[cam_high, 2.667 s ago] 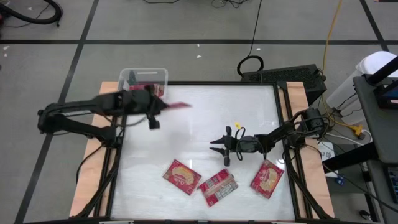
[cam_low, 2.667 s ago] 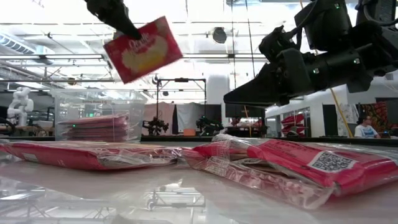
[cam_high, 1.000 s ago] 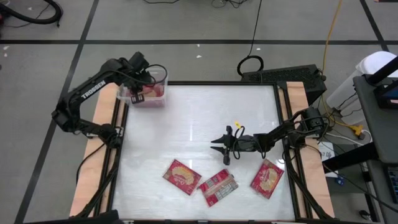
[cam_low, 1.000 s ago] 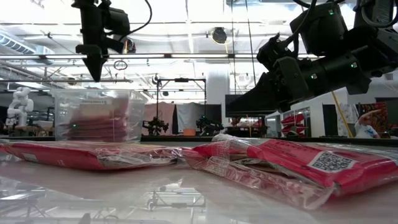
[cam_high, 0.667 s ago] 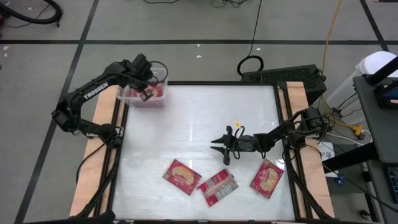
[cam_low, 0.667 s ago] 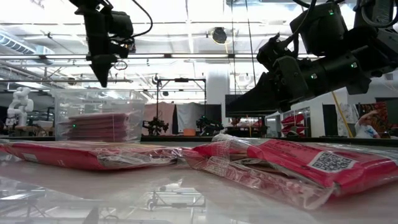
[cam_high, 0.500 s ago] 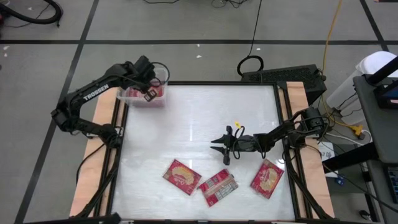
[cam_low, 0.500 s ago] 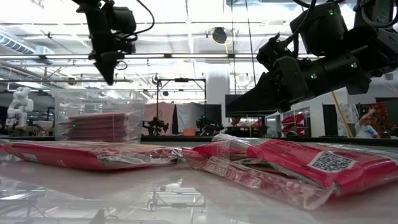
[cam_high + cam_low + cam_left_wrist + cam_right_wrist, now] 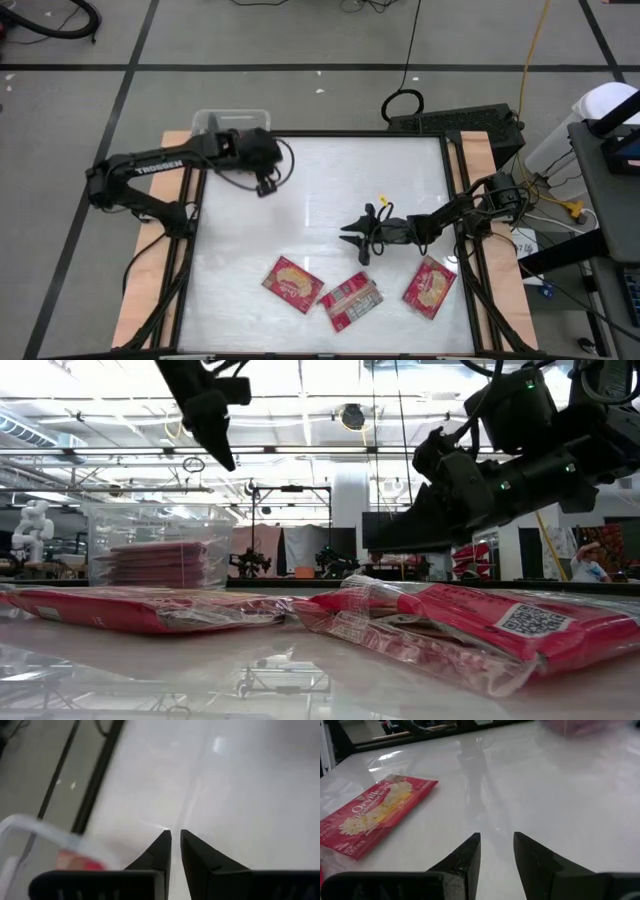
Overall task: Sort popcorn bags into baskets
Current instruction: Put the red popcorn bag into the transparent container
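Bin: clear plastic, at the worktop's far-left corner; red bags are stacked flat inside it, seen through its wall in the low view.
Loose bags: three, lying flat on the worktop, well apart from the bin, along the edge opposite it.
Bag A: popcorn picture up; the nearest of the three to the bin.
Bag B: print side up, next beyond bag A; the two lie close together, whether touching cannot be told.
Bag C: picture up, farthest from the bin.
Left pincer: above the worktop just beside the bin, on the side toward the bags; fingers nearly closed with a thin gap between them, holding nothing.
Right pincer: above the worktop between the bin and bags B and C, nearer the bags; fingers partly open, holding nothing.
Weight (judged): light; a flat packet that one pincer can likely lift.
Stiffness (judged): soft and floppy; expect sag and swing when held by one end.
Surface (judged): glossy crinkled wrap; slippery and inclined to slide on the smooth worktop.
Fragility (judged): low; the wrap may crease.
Grip point (judged): a free short edge or corner, fingers astride the wrap; bag A's edge facing the bin looks the most open.
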Action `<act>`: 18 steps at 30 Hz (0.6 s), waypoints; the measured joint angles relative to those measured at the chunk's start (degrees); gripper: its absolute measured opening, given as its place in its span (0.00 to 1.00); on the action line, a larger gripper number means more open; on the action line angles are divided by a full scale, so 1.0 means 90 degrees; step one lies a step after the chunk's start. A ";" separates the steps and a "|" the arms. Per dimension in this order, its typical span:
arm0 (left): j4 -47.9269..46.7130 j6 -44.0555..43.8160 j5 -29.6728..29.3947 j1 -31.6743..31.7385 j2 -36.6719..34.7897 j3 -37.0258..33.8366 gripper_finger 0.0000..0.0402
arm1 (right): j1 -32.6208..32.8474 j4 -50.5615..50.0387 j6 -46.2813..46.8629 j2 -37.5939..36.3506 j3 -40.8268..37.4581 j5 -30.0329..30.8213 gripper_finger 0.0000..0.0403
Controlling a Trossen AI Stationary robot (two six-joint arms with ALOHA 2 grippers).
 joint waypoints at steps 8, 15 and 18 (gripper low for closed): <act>0.0485 -0.0215 0.0130 -0.0990 0.0000 -0.0260 0.12 | 0.0310 -0.0099 0.0514 0.0000 0.0053 -0.0337 0.28; 0.2319 -0.0573 0.0532 -0.1589 -0.0058 -0.1585 0.12 | 0.0768 -0.2455 0.0544 -0.0302 0.1000 -0.0298 0.28; 0.3232 -0.0923 0.0535 -0.1888 -0.0056 -0.2096 0.12 | 0.0943 -0.4166 0.0702 -0.0475 0.1709 -0.0330 0.28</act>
